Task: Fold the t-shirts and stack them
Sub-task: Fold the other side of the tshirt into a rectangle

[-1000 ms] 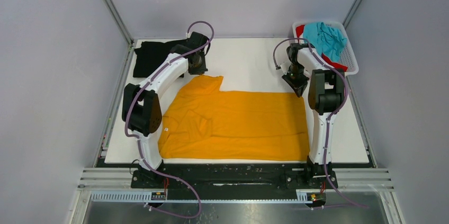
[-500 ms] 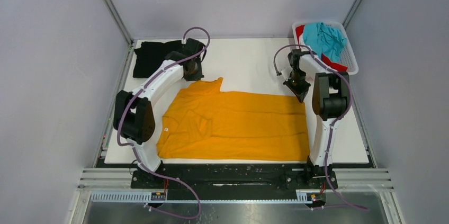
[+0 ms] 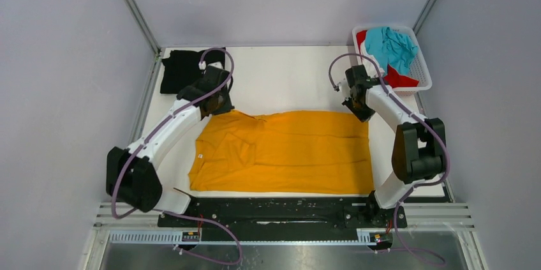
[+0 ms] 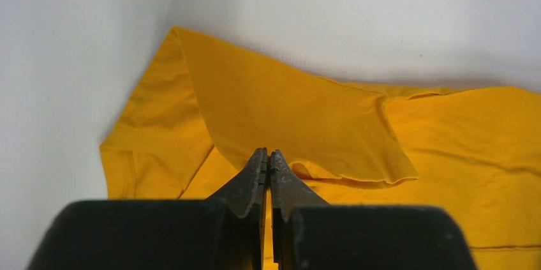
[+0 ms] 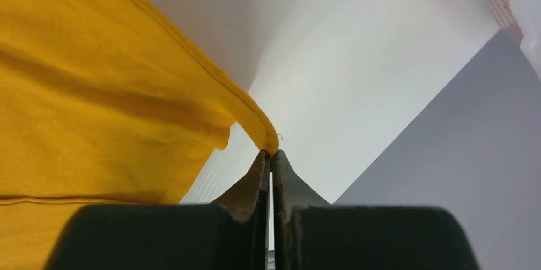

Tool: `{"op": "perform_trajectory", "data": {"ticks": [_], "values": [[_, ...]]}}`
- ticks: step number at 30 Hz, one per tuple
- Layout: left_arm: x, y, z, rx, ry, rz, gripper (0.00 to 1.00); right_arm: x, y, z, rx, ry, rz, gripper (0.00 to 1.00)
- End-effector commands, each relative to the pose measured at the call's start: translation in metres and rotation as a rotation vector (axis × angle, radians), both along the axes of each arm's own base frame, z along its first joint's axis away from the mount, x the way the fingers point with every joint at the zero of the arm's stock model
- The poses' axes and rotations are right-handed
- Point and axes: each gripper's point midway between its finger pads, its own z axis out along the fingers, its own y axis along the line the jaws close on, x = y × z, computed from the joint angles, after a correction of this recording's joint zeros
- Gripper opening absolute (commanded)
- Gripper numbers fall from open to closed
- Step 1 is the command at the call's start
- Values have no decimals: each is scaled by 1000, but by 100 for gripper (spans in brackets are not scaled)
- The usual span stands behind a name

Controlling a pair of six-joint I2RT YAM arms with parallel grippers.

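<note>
Now left fingers [image 4: 255, 172], right fingers [image 5: 259, 172] pinched shut on orange-yellow t-shirt [image 3: 287, 149]; tag [image 3: 200, 154] unreadable.

No writing, brand, number or sign can be read in any view. The only label-like thing is a small white tag [image 3: 200, 155] on the orange-yellow t-shirt [image 3: 300, 152], close to the shirt's left edge in the top view. It is too small for any print on it to be made out.
</note>
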Motion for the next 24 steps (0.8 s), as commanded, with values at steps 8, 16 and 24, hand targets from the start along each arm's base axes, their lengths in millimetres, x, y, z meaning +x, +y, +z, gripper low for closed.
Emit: {"op": "perform_trajectory", "data": {"ticks": [8,16,24], "values": [[-60,25,13,-72,-64,122,0,-21,-6,35,-152,-237,-119,0],[-96,40,16,-94,-61,159,0,-52,-8,45,-214,-274,-231,0],[-130,48,2,-121,-20,169,0,-78,-5,44,-137,-304,-328,0]]}}
